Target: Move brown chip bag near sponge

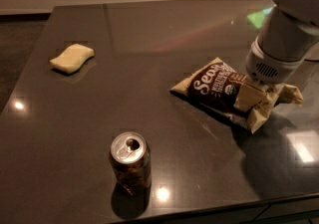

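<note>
dark, glossy table top (149,44) fills most of the camera view, with a pale wall behind it and spots of lamp light mirrored on it. on this table the brown chip bag (214,88) is seen at the right side, lying flat. its long axis runs roughly from left to right, a little slanted toward the front edge at its right end.

the gripper (259,99) is placed down at that right end of the bag, under the thick pale arm which comes in from the upper right corner. it is in contact with the crumpled cream end of the bag, but whether it is closed on the bag or open cannot be told, because both have almost the same colour there.

the sponge (72,58) is found well apart from the bag, at the far left and a bit further back. so the bag lies on the sponge side of the gripper, and it is judged that the coming move must carry the bag leftward and slightly away across the table. the soda can (130,161) stands upright near the front edge, in front of that straight path and not on it.

counted: one bag, one sponge, one can, one gripper on one arm.
</note>
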Available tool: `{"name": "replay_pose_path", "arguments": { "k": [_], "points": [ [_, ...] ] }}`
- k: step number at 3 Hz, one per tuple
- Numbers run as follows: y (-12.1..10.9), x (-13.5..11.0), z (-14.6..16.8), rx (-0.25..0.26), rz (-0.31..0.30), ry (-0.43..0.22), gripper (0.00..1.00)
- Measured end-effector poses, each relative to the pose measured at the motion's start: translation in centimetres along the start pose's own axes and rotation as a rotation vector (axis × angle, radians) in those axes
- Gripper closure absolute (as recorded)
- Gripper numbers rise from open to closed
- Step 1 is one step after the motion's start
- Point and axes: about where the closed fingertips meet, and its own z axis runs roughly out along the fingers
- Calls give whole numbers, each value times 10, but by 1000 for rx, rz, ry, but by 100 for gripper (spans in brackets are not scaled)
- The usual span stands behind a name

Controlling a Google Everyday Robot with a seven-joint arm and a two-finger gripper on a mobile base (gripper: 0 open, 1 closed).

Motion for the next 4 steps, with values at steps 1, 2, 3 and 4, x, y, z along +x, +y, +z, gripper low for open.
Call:
{"name": "replay_pose_path", "arguments": {
  "k": [1,2,3,4],
  "points": [
    [-8,-25,-5,5,-40,-18,83],
    [-19,-59,-5,1,-84,-64,100],
    [-26,-112,-9,-18,-149,-146,100],
    [-23,-153,-10,-50,-198,-221,100]
  ]
}}
